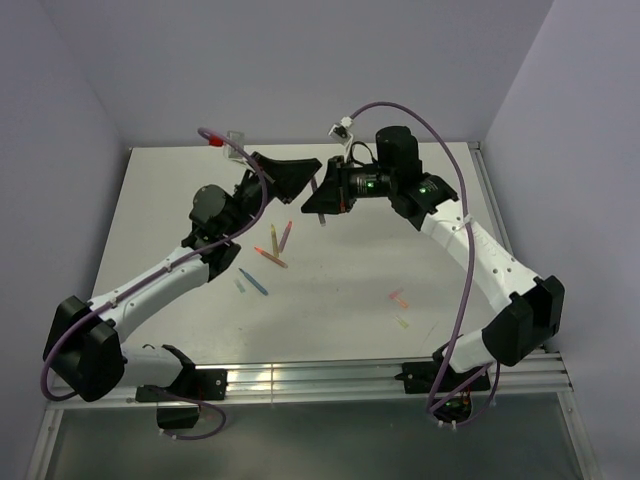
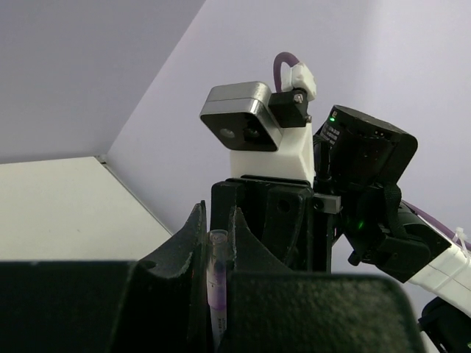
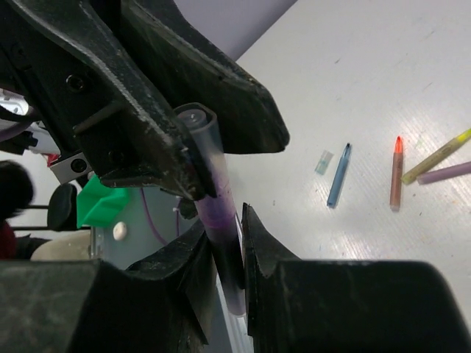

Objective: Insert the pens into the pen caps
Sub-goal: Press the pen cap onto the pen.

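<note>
A grey-purple pen [image 3: 211,193] with a clear end is held in the air between both grippers, above the back of the table. My left gripper [image 2: 218,234] is shut on its upper part, the clear end level with the fingertips. My right gripper [image 3: 234,229] is shut on the lower, greyish part; I cannot tell whether that part is a cap. In the top view the two grippers [image 1: 318,192] meet nose to nose. On the table lie a blue pen [image 1: 253,282], an orange pen [image 1: 270,257], a yellow pen [image 1: 273,238] and a purple-pink pen [image 1: 286,235]. A pale blue cap [image 1: 240,285] lies beside the blue pen.
A pink cap [image 1: 398,298] and a yellow-green cap [image 1: 401,322] lie right of centre, near the right arm's forearm. The white table [image 1: 350,270] is bounded by grey walls at the back and sides and a metal rail [image 1: 320,378] at the front.
</note>
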